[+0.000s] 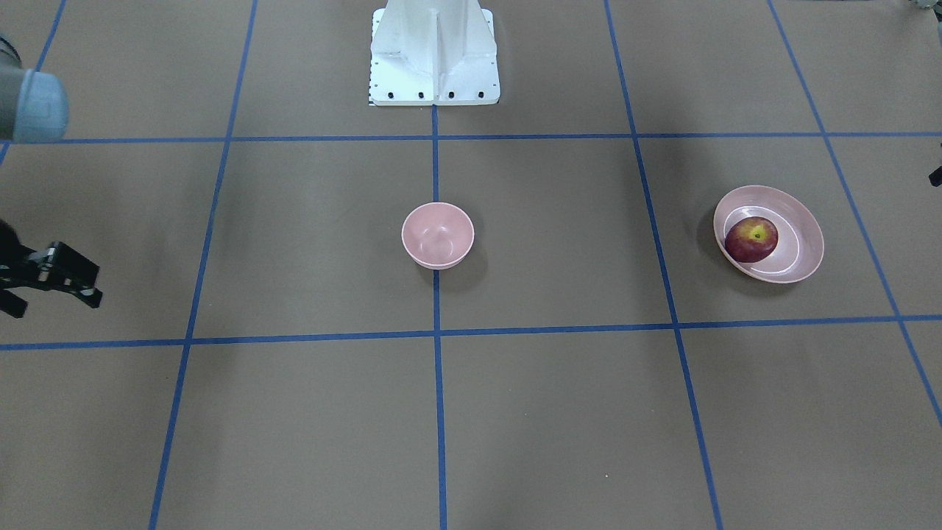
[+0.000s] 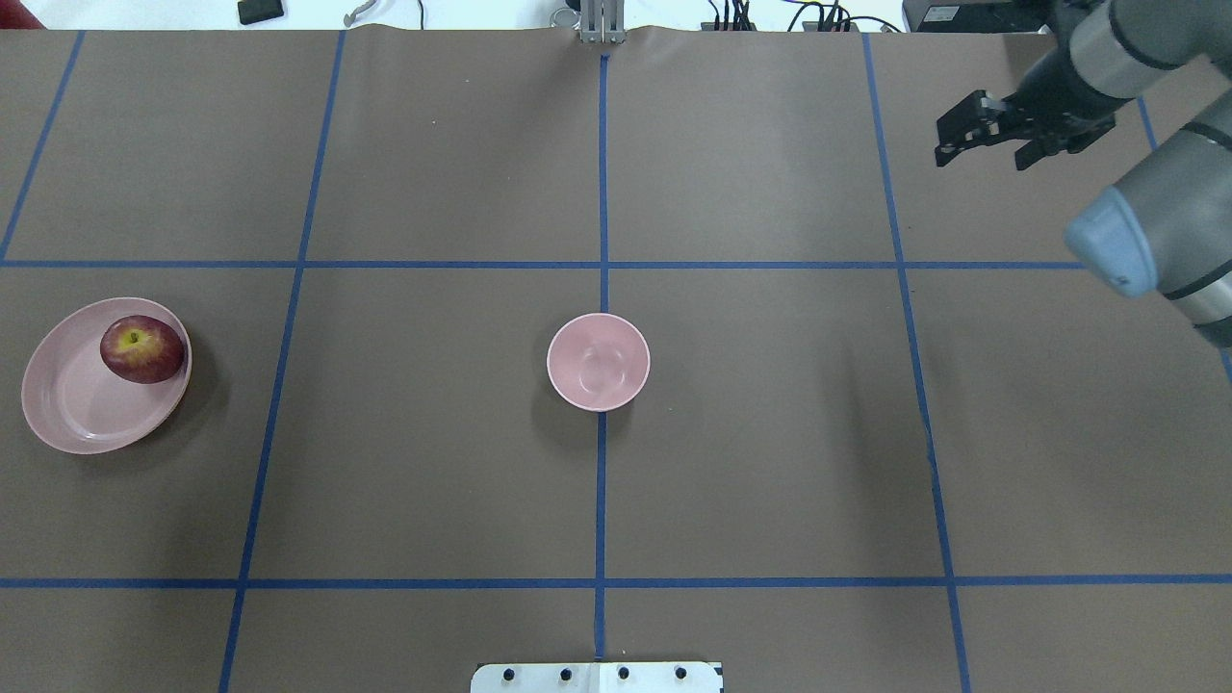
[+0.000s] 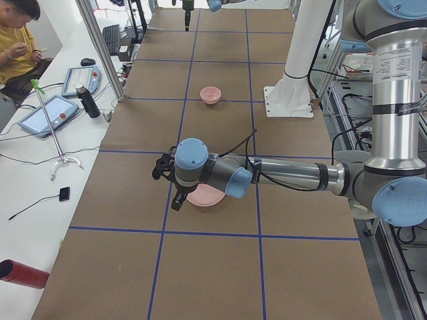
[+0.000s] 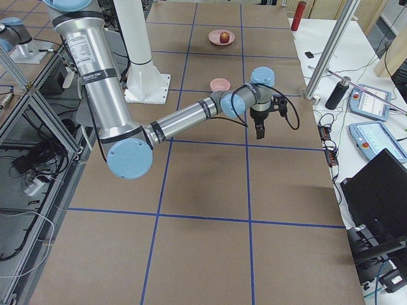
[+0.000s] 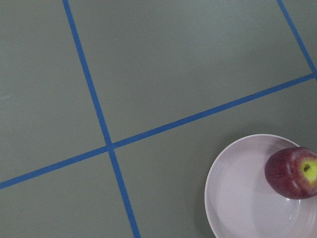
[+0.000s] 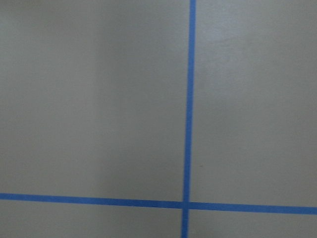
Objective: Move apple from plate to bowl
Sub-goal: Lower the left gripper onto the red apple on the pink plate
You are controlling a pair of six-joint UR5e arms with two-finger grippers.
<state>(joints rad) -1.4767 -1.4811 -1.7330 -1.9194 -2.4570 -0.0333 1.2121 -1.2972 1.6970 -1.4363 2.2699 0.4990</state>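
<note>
The dark red apple (image 2: 142, 348) lies on the far side of the wide pink plate (image 2: 72, 409) at the table's left end. The small deep pink bowl (image 2: 598, 362) stands empty at the table's centre. My left gripper (image 3: 167, 189) hovers beside the plate; it shows only in the side view, and it is open. The left wrist view shows the apple (image 5: 292, 172) on the plate (image 5: 237, 198) at lower right, with no fingers in view. My right gripper (image 2: 987, 149) is open and empty above the far right of the table.
Brown table cover with a blue tape grid (image 2: 602, 192). The white robot base (image 1: 434, 51) stands at the near edge in front of the bowl. An operator (image 3: 17, 40) with tablets and a bottle sits at a side table beyond the far edge.
</note>
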